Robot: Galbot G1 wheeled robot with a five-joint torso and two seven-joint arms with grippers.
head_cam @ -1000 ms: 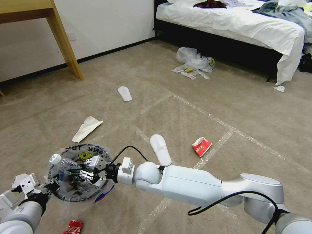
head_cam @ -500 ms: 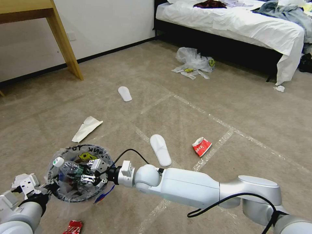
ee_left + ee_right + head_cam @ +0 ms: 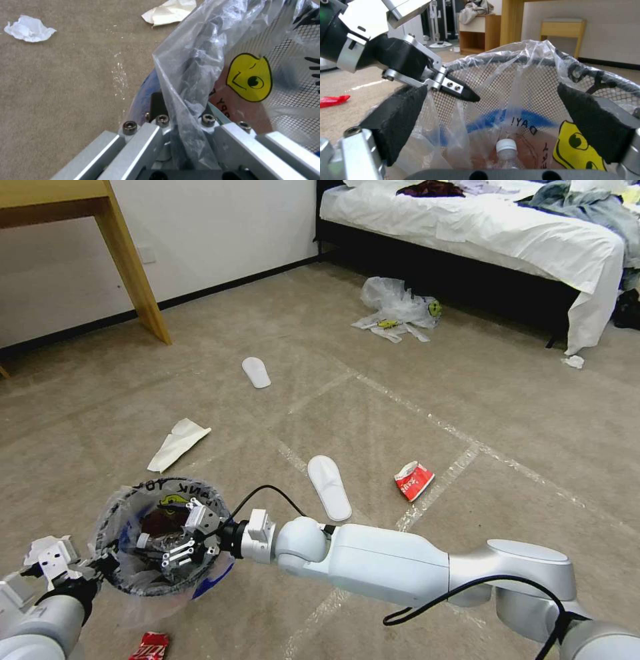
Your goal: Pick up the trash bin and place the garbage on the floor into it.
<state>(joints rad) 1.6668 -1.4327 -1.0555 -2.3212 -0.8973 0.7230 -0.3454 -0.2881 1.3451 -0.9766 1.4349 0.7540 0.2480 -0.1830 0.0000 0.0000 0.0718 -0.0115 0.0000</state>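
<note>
Trash bin (image 3: 160, 543): small round mesh bucket with a blue band, lined with a clear plastic bag printed with black letters and a yellow face; lower left of the head view, held above the beige short-pile carpet floor (image 3: 467, 400) with its grid of shiny tape lines.

Left gripper (image 3: 100, 567): lower-left corner of the head view, clamped on the bin's near rim; in the left wrist view its fingers (image 3: 160, 107) pinch rim and liner together.

Right gripper (image 3: 175, 550): over the bin's mouth, black-padded fingers (image 3: 593, 127) spread wide apart and holding nothing.

Small clear plastic bottle with a white cap (image 3: 505, 152): lying inside the bin, at the bottom of the liner.

Litter on the floor, head view:
- white flat slipper (image 3: 329, 487), centre, just beyond the right forearm;
- second white slipper (image 3: 256, 372), farther up;
- folded white paper (image 3: 177, 443), centre left, above the bin;
- crushed red and white wrapper (image 3: 413, 480), right of the nearer slipper;
- red wrapper (image 3: 148, 647), bottom edge, below the bin;
- clear plastic bags (image 3: 397, 307), top centre, beside the white-sheeted bed (image 3: 480, 227);
- crumpled white paper (image 3: 573, 361), by the bed's corner.
</note>
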